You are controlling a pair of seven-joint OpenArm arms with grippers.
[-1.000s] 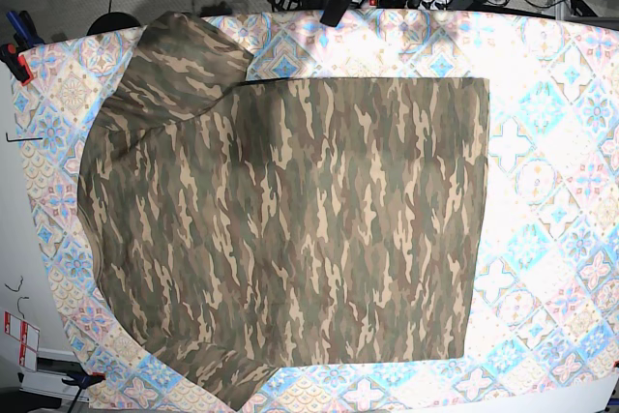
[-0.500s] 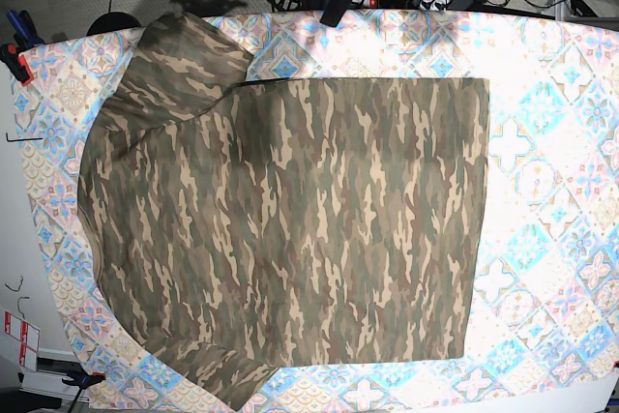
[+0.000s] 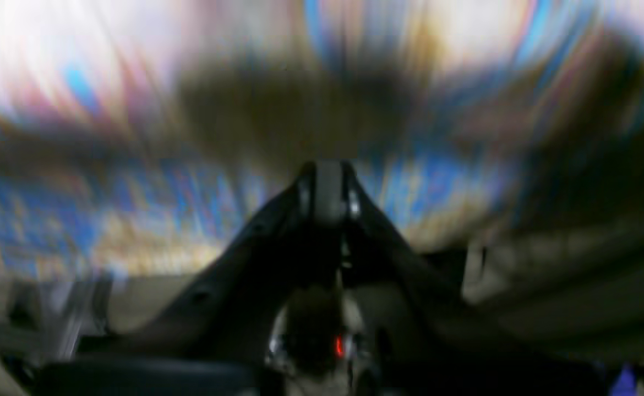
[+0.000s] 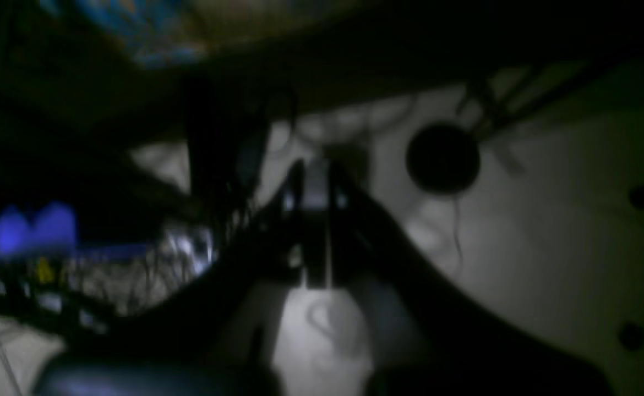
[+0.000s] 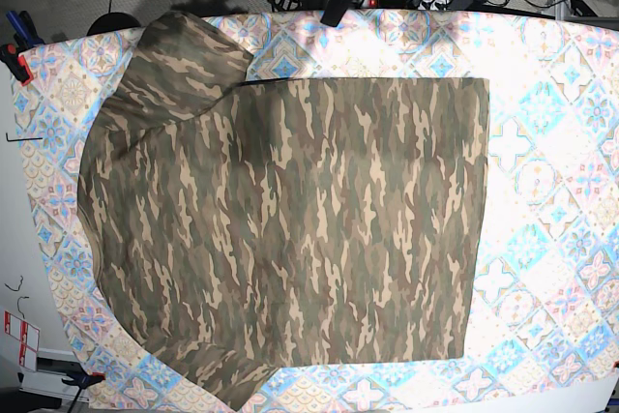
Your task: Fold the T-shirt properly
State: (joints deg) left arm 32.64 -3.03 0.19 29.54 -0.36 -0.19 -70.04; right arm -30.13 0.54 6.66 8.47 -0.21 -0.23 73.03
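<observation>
On the tabletop, base view: one T-shirt (image 5: 290, 220), camouflage in olive, brown and tan, spread flat over a tile-patterned cloth (image 5: 551, 191) of blue, pink and cream. Body of the garment forms a broad rectangle with a straight edge toward the view's right; one short sleeve (image 5: 179, 60) angles out at the upper left, a second sleeve corner shows at the lower left near the cloth's edge. Bare patterned cloth lies to the right of the garment and along the top. Neither arm reaches over the garment in this view. Left gripper (image 3: 327, 176), left wrist view: dark jaws drawn together at the tips, nothing between them; background heavily blurred, with streaks of blue and cream pattern and a brown smear beyond. Right gripper (image 4: 314, 176), right wrist view: jaws likewise pressed together and empty; picture dim and soft, showing pale floor, a round dark object (image 4: 443, 157) and tangled cables (image 4: 179, 258) behind.
</observation>
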